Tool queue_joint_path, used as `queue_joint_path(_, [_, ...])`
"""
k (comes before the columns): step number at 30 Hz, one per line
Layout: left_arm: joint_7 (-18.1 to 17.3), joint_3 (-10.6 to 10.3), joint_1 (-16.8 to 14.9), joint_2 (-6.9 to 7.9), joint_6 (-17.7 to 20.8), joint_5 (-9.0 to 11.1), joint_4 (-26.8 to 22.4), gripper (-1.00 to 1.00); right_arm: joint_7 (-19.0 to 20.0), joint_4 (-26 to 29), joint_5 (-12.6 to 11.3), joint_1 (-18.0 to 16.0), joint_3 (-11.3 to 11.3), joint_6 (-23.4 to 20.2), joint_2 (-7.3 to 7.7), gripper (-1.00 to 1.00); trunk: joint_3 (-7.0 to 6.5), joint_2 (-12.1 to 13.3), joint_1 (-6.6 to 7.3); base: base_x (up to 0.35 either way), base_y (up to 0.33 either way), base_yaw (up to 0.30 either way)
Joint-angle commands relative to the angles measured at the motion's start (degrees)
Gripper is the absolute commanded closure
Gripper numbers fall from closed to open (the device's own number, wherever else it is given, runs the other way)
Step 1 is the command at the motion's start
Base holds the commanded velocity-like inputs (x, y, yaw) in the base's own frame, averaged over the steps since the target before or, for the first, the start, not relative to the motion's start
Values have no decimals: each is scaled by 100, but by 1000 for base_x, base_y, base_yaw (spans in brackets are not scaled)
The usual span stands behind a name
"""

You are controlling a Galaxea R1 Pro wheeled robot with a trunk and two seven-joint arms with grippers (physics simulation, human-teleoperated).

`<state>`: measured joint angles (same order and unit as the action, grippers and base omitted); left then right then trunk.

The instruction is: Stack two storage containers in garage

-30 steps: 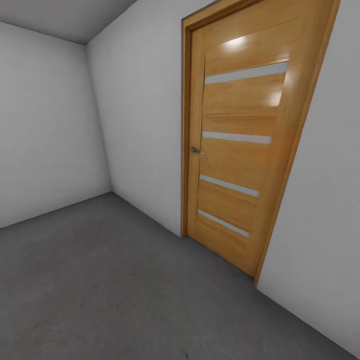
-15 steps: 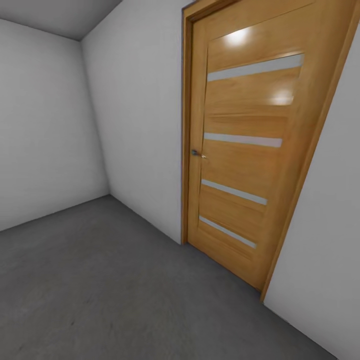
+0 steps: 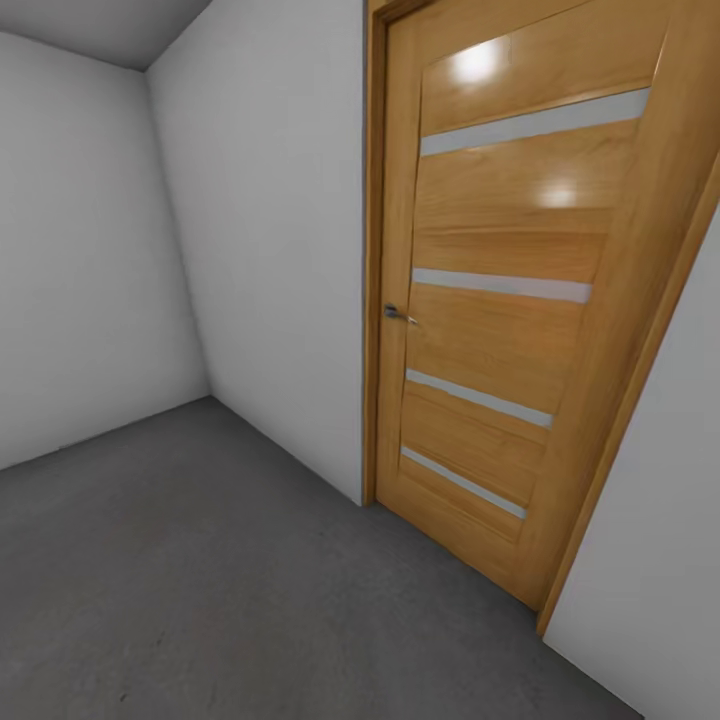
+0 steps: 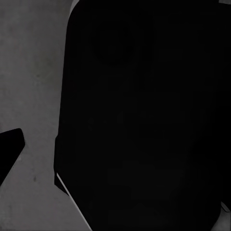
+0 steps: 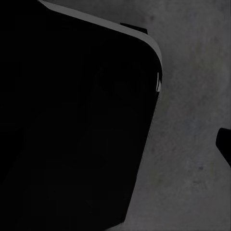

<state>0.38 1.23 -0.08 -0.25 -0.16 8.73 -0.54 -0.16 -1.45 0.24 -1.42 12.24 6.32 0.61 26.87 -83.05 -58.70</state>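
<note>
Head view: a bare room with plain grey-white walls [image 3: 260, 220] and a dark grey, mottled concrete floor [image 3: 200, 590], apparently the garage. To the right, a closed wooden door [image 3: 500, 300] in a matching wooden frame, crossed by four pale horizontal strips, with a small metal handle [image 3: 397, 314] at its left edge. Two bright glare spots on the upper panels. A room corner at far left, under a sliver of grey ceiling [image 3: 90, 25]. No storage containers here, so nothing to report of their contents or whereabouts.

Left wrist view: mostly a large black rounded shape [image 4: 144, 115], too dark to identify. Beside it, a strip of grey concrete floor [image 4: 29, 72] and a dark pointed tip [image 4: 9, 144] at the frame edge. Pincer state: cannot tell.

Right wrist view: likewise a big black rounded-cornered mass [image 5: 72, 120], with a pale line along its edge. Mottled grey floor [image 5: 192, 96] next to it, and a small dark form [image 5: 225, 144] at the frame edge. Pincer state: cannot tell.

Door and walls seen from the head, not from the wrists; close floor texture from the wrists.

Compared with a second ago: door larger and further right in the head view, less ceiling visible, corner shifted left. Whole picture shifted, so camera motion, not moved things.
</note>
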Motion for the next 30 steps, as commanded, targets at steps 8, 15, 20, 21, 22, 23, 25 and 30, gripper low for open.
queue_joint_path(8, [5, 9, -1, -1, -2, 41, -5, -100, -2, -21, 2, -7, 24, 27, -4, -100, 6, -3, -3, 318, 171, -224])
queue_joint_path(15, [4, 9, -1, -1, -5, 41, -7, -100, -2, -19, 2, -7, 24, 27, -1, -100, 6, -3, -3, 306, 193, -244])
queue_joint_path(20, [5, 9, -1, -1, -10, 41, -7, -100, -2, -16, 2, -7, 24, 27, 1, -100, 6, -3, -3, 217, 159, -245])
queue_joint_path(21, [3, 9, -1, -1, -10, 41, -7, -100, -2, -15, 2, -7, 24, 27, 1, -100, 6, -3, -3, 101, 71, -245])
queue_joint_path(22, [4, 9, -1, -1, -10, 41, -7, -100, -2, -16, 2, -7, 24, 27, 1, -100, 6, -3, -3, 64, 45, -245])
queue_joint_path(23, [4, 9, -1, -1, -10, 41, -8, -100, -2, -16, 2, -7, 24, 27, 1, -100, 6, -3, -3, 52, 36, -245])
queue_joint_path(25, [5, 9, -1, -1, -10, 36, -8, -100, -2, -18, 2, -7, 24, 27, 1, -100, 6, -3, -3, 17, 12, -245])
queue_joint_path(30, [5, 9, -1, -8, -10, 33, -8, -100, -2, -18, 2, -7, 24, 27, 1, -100, 6, -3, -3, 5, 3, -245])
